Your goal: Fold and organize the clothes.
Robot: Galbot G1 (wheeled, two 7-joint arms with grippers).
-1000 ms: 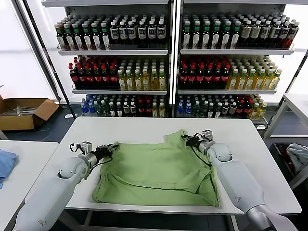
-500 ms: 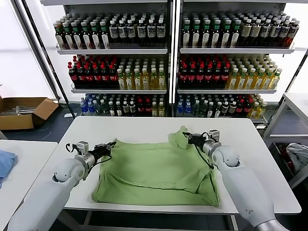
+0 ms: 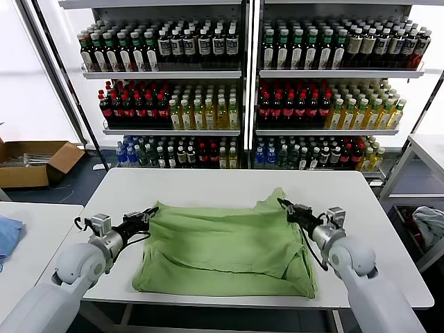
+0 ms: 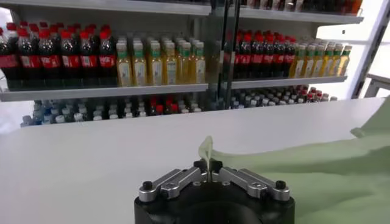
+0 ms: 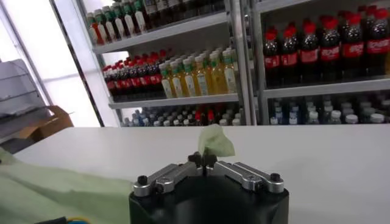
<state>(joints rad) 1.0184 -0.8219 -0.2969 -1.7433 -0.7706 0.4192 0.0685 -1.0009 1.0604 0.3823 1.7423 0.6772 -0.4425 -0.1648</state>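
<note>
A light green shirt (image 3: 225,250) lies plain side up on the white table (image 3: 208,187), its lower part partly folded. My left gripper (image 3: 150,211) is shut on the shirt's far left corner (image 4: 207,148). My right gripper (image 3: 283,204) is shut on the far right corner (image 5: 213,141), which stands up as a small peak. Both corners are held well above the table. The collar, buttons and chest print are hidden.
Shelves of bottles (image 3: 243,90) stand behind the table. A second table (image 3: 28,229) at the left holds a blue cloth (image 3: 7,236). A cardboard box (image 3: 35,163) lies on the floor at the left. A side table (image 3: 427,149) and a grey bundle (image 3: 430,225) are at the right.
Both grippers have pulled back toward me with the shirt's far corners, the left one leftward and the right one rightward, stretching the far edge.
</note>
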